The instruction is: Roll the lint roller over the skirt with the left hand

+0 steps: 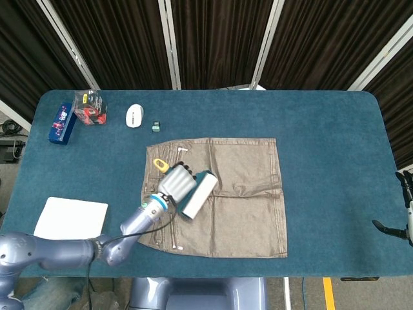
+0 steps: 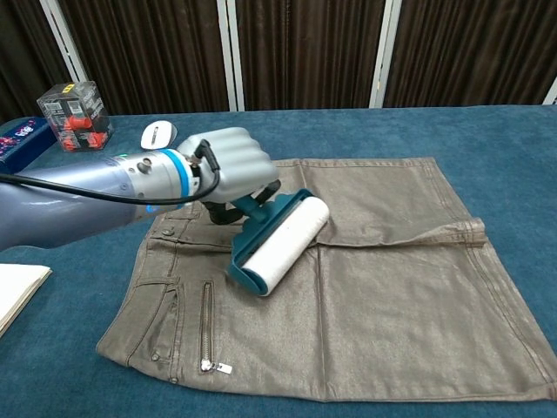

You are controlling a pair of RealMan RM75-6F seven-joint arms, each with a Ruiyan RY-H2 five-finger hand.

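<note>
A grey-brown skirt (image 1: 239, 194) (image 2: 383, 279) lies flat in the middle of the blue table. My left hand (image 1: 175, 182) (image 2: 228, 164) grips the teal handle of a lint roller (image 1: 199, 194) (image 2: 280, 245). The roller's white drum lies slantwise on the skirt's left half, just right of the zippered pockets. The handle's yellow end (image 1: 159, 165) sticks out behind the hand. My right hand (image 1: 405, 213) shows only partly at the head view's right edge, off the table and holding nothing.
Along the far left of the table stand a blue box (image 1: 62, 123), a clear box with red contents (image 1: 90, 107) (image 2: 75, 114), a white mouse (image 1: 134, 115) (image 2: 156, 134) and a small teal object (image 1: 155, 126). A white pad (image 1: 71, 219) (image 2: 16, 292) lies at the near left.
</note>
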